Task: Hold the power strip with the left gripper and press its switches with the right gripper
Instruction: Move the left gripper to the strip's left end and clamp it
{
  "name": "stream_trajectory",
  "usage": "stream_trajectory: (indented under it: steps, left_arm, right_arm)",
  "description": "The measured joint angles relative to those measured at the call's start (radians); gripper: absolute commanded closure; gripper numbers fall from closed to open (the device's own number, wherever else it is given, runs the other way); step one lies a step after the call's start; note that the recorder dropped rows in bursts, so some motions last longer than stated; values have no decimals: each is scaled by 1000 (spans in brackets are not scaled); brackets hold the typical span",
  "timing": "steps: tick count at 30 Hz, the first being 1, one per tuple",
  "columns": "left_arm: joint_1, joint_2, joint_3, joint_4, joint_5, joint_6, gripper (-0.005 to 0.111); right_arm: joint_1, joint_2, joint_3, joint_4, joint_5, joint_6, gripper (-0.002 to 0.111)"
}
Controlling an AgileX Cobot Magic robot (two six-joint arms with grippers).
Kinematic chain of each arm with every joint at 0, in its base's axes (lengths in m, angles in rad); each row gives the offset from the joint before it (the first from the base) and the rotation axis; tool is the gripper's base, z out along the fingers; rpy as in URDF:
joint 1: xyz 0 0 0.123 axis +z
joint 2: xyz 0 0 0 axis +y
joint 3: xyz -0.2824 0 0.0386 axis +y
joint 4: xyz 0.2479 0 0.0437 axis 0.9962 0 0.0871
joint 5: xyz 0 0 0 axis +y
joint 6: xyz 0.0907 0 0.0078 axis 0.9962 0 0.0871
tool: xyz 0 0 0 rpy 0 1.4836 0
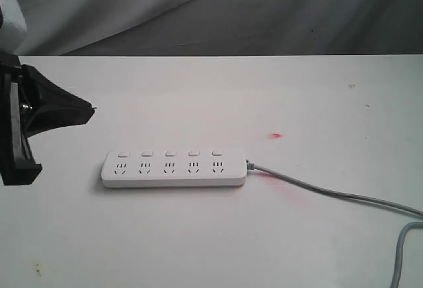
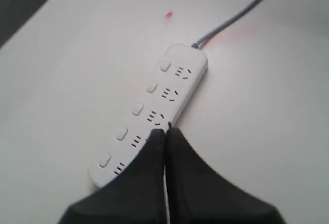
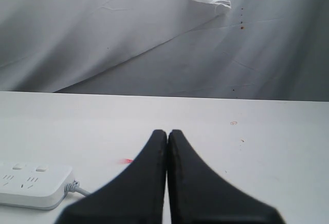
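The white power strip [image 1: 173, 168] lies flat on the table, its five small switches [image 1: 169, 153] in a row along the far side above the sockets, its grey cable [image 1: 330, 193] running off to the right. My left gripper [image 1: 91, 109] hangs shut and empty at the left edge, above and to the left of the strip. In the left wrist view its black fingertips [image 2: 164, 129] point over the power strip [image 2: 154, 108] without holding it. My right gripper [image 3: 167, 131] is shut and empty, to the right of the power strip [image 3: 33, 185]; it is out of the exterior view.
The white table [image 1: 211, 96] stretches around the strip, with a small red spot [image 1: 275, 135] behind the strip's cable end and a pink smear [image 1: 277, 185] beside the cable. A grey cloth backdrop [image 1: 264, 10] hangs behind the far edge.
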Motion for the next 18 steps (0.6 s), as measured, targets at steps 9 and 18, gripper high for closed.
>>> stream_trajectory:
  steps: [9,18]
  left_arm:
    - [226,211,0,-174,-2,123,107]
    - [242,379,-1,-177,-176,315,107]
  right_arm:
    - [0,0,0,0,0,0,108]
    - [0,0,0,0,0,0,108]
